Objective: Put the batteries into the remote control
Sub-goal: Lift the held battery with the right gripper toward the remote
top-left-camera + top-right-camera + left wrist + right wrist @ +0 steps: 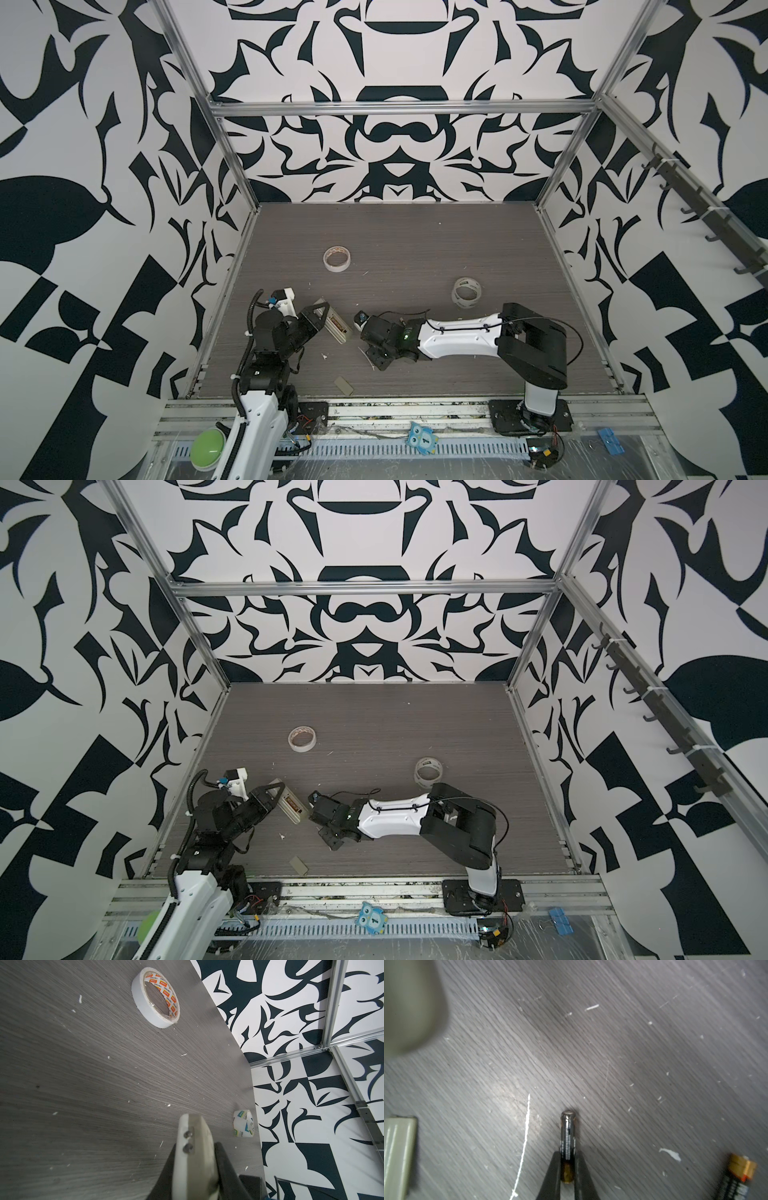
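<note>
The remote control (195, 1130) stands on edge between the fingers of my left gripper (196, 1147), which is shut on it. In both top views it shows as a beige bar (334, 326) (293, 806) sticking out from the left gripper (320, 316) (276, 796), back side up. My right gripper (568, 1154) is shut on one battery (568, 1132), a dark cylinder with its gold end between the fingers, just above the table. The other battery (737, 1176) lies on the table beside it. In a top view the right gripper (380, 361) sits low, just right of the remote.
A beige battery cover (344, 386) (396, 1157) lies near the front edge. A white tape roll (336, 258) and a clear tape roll (466, 293) rest farther back. White scraps (670, 1153) dot the grey table. Metal frame rails border the table.
</note>
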